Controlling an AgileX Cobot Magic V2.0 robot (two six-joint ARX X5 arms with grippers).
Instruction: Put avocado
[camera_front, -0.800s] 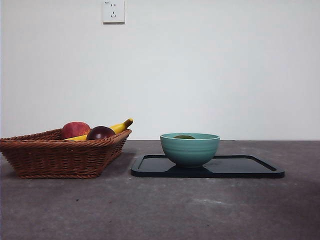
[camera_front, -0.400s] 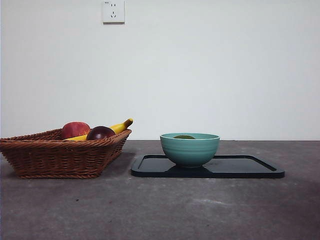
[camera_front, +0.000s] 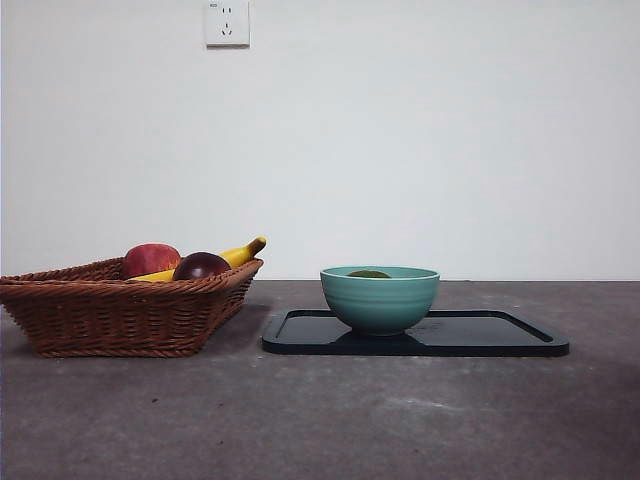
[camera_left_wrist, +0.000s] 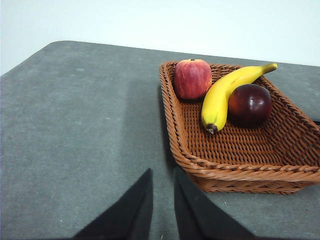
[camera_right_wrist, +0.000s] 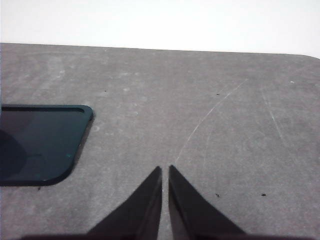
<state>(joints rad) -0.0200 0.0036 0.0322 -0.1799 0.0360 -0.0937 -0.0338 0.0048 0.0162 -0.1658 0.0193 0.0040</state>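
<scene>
The avocado (camera_front: 369, 273) lies inside the teal bowl (camera_front: 380, 298); only its dark green top shows above the rim in the front view. The bowl stands on the black tray (camera_front: 500, 335). My left gripper (camera_left_wrist: 163, 172) hovers over bare table beside the wicker basket (camera_left_wrist: 240, 167), its jaws nearly together with nothing between them. Over the grey table, beside the tray's corner (camera_right_wrist: 45, 140), my right gripper (camera_right_wrist: 165, 168) is shut and empty. Neither arm shows in the front view.
The wicker basket (camera_front: 120, 305) at the left holds a red apple (camera_left_wrist: 192, 78), a banana (camera_left_wrist: 227, 92) and a dark maroon fruit (camera_left_wrist: 250, 104). A wall socket (camera_front: 227, 22) sits high on the white wall.
</scene>
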